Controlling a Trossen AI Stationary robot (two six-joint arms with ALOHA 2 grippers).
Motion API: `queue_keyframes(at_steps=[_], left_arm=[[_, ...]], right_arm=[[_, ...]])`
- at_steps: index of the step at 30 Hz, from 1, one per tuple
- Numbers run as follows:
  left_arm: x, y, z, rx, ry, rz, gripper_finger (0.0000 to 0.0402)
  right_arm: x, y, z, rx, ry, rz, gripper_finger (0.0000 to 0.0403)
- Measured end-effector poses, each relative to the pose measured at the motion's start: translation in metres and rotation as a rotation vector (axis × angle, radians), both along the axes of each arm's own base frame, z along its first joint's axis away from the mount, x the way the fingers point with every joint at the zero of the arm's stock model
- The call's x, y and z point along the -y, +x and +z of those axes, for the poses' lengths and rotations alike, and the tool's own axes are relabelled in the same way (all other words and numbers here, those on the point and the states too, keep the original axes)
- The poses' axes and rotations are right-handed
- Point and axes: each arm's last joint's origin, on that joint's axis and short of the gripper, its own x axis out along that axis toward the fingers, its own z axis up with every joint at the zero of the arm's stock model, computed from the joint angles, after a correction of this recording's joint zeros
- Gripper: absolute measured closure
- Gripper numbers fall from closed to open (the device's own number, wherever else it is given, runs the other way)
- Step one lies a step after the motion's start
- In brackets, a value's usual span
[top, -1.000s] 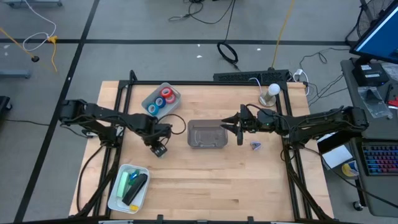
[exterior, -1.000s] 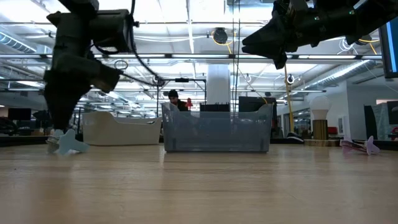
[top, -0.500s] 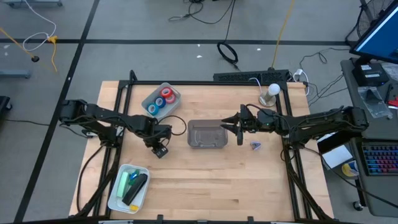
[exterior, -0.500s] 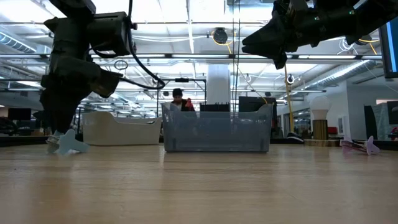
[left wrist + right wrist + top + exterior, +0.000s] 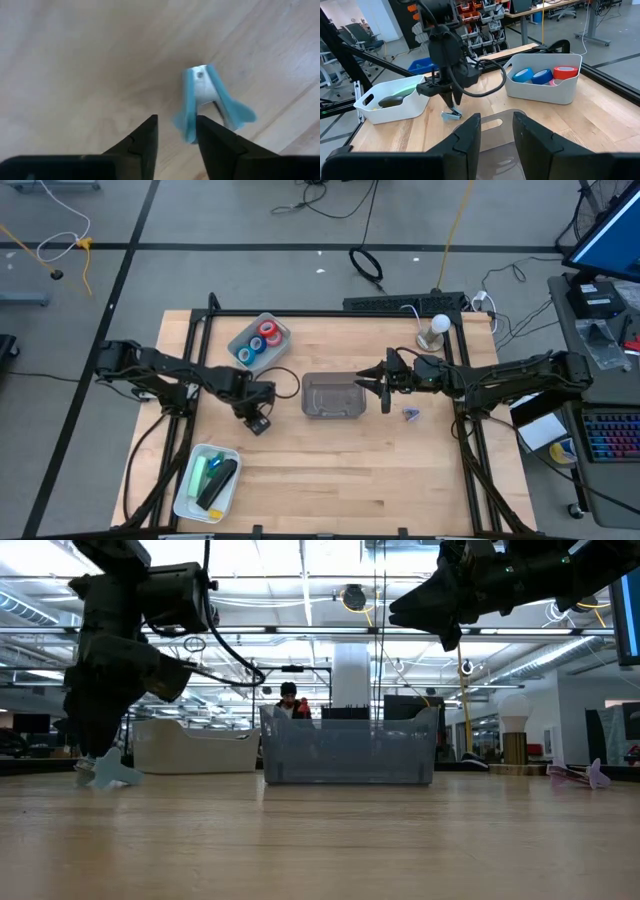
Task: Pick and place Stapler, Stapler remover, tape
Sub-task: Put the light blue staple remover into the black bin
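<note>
**Left gripper low over a blue staple remover, not yet gripping it**

The likeliest fault from here is a closing on nothing. In the left wrist view the left gripper [image 5: 176, 134] has its two dark fingers parted by a narrow gap with bare wood showing between them, and the blue staple remover [image 5: 210, 102] lies just beyond the tips and a little to one side. If the fingers come together where they stand, one tip may catch the remover's splayed blue wing and push or spin it across the table [image 5: 330, 470] instead of trapping it. The piece is small, light and flared, so a glancing touch could also flip it.

The remover rests flat on the wood beside the left gripper's tips, to the left of the empty grey bin [image 5: 332, 396] in the middle.

The right gripper [image 5: 384, 383] hangs over the right end of that grey bin, fingers slightly apart and holding nothing. A second, purple staple remover [image 5: 410, 415] lies on the table near it.

The tape rolls [image 5: 259, 340] sit together in a white bin [image 5: 240, 335] at the back of the table, left of centre. Another white bin [image 5: 190, 480] near the front left holds a green item and a black one; whether either is the stapler I cannot tell.
</note>
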Motion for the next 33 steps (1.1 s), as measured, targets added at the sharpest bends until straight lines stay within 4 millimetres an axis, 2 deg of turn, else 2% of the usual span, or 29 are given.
queue_keyframes(at_steps=[5,11,20,25,33], left_arm=[[0.002,-0.003,-0.013,0.040,-0.065,0.027,0.0310],[0.002,-0.004,-0.015,0.041,-0.079,0.043,0.0372],[0.003,0.005,-0.008,0.100,-0.129,0.035,0.0372],[0.003,0.019,0.025,0.248,-0.098,0.002,0.0372],[-0.011,0.048,0.108,0.569,0.181,0.003,0.0372]], right_arm=[[0.000,0.000,0.000,0.000,0.000,0.000,0.0298],[0.000,0.000,0.000,0.000,0.000,0.000,0.0298],[0.000,0.000,0.000,0.000,0.000,0.000,0.0298],[0.000,0.000,0.000,0.000,0.003,0.000,0.0297],[0.000,0.000,0.000,0.001,0.003,0.000,0.0298]])
